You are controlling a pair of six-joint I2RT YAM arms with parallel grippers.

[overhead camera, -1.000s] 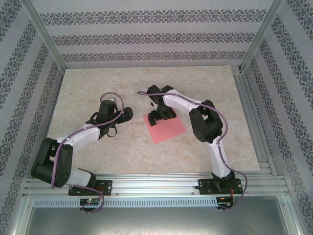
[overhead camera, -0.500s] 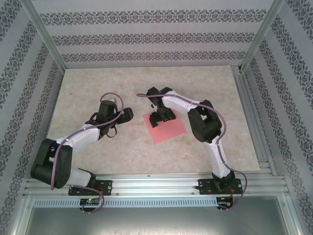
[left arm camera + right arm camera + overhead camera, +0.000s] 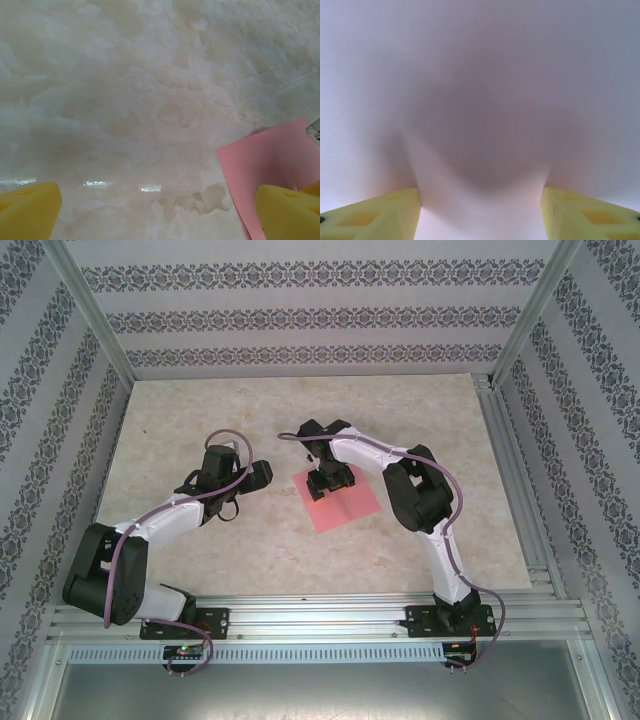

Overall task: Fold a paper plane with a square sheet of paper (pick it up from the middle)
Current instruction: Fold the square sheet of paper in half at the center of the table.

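Note:
The square sheet of paper lies flat on the marble table, pink-red, turned like a diamond. My right gripper points down onto its far left part. In the right wrist view the sheet fills the frame up close, and the gripper is open, its yellow fingers wide apart with paper bulging between them. My left gripper hovers to the left of the sheet. It is open over bare table, with the sheet's corner at the right, beside its right finger.
The marble tabletop is ringed by aluminium rails and patterned walls. Bare table lies behind and to the right of the sheet.
My right gripper has shifted slightly on the sheet's far left part and stands more upright. The left arm and the sheet have hardly moved.

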